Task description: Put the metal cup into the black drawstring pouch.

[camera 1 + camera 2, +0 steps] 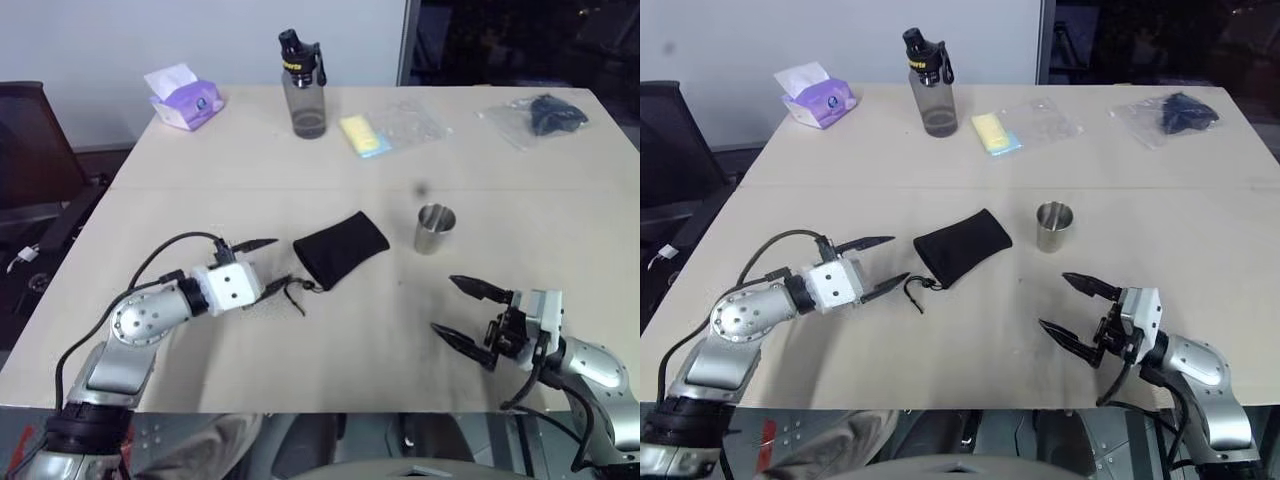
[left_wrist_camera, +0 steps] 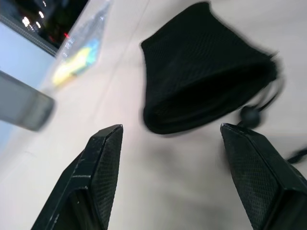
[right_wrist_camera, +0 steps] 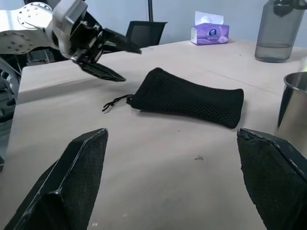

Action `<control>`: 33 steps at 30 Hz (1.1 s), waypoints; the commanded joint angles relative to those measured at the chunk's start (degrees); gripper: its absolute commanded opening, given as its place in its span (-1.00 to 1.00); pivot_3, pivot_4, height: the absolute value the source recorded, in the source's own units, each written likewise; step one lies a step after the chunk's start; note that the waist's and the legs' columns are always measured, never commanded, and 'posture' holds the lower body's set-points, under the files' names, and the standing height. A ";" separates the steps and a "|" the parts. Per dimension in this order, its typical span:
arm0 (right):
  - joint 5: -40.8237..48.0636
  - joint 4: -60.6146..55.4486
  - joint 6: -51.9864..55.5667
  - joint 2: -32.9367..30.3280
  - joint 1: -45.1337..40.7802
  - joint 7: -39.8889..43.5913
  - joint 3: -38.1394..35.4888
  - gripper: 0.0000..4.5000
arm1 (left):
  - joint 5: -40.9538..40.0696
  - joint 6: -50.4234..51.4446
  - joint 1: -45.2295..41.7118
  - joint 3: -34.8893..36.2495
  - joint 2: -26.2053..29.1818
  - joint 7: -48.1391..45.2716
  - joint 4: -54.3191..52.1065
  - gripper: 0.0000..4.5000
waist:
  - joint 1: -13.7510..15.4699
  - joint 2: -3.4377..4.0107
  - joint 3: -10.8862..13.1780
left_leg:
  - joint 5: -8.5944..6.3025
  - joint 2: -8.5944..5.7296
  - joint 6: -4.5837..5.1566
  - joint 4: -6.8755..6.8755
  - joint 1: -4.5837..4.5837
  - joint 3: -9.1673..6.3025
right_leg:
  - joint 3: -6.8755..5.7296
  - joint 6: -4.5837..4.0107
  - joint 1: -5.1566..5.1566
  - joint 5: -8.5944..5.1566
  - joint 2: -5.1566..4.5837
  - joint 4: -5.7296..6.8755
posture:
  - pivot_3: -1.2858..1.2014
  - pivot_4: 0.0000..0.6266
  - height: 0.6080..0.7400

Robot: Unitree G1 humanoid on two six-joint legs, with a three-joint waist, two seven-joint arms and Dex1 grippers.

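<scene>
Head camera, either eye: a beige worktop [image 1: 330,330] fills the frame. At centre lies the black drawstring pouch [image 1: 340,248], flat and slanted, its cord trailing toward lower left. Just right of centre, the metal cup [image 1: 433,229] stands upright and empty, near the pouch but not touching it. The left gripper [image 1: 262,268] sits left of centre, fingers spread wide, holding nothing, close beside the pouch's corded end. The right gripper [image 1: 470,317] hovers at lower right, fingers also wide and empty, below the cup. A grey water bottle [image 1: 303,85] stands at top centre.

Left wrist view: the pouch [image 2: 206,72] lies ahead between two wide fingers [image 2: 100,167], its end looking open.

Right wrist view: the cup's edge [image 3: 293,110] shows at far right, the pouch [image 3: 187,98] at centre.

Judgement: nothing is done yet; opening the pouch wider, grasping and inserting all remain.
</scene>
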 commanded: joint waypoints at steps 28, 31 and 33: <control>-9.41 -9.27 -1.11 1.31 -8.25 -10.33 1.51 1.00 | 5.06 1.11 -29.28 -12.93 -12.91 0.08 25.32 -0.94 | -1.10 -0.02 0.02 | 0.02 0.03 0.01 0.12 -0.03 -0.06 | -0.08 0.08 -0.01 0.04 0.20 0.09 | 0.03 -0.52 1.00; -14.92 -9.11 2.50 -0.18 -16.18 -14.77 2.12 1.00 | 1.16 14.68 -29.11 -10.88 -15.25 -0.50 18.00 -0.94 | -1.38 -0.03 0.02 | 0.02 0.07 0.01 0.32 -0.10 -0.14 | -0.12 0.26 0.01 0.06 0.28 0.15 | 0.03 -0.52 1.00; -21.24 -7.88 4.17 -2.31 -21.11 -16.64 3.58 1.00 | -0.78 24.03 -29.09 -9.71 -16.61 0.04 12.53 -0.94 | -1.41 -0.03 0.02 | 0.02 0.10 0.01 0.33 -0.11 -0.18 | -0.16 0.19 0.00 0.10 0.33 0.16 | 0.03 -0.52 1.00</control>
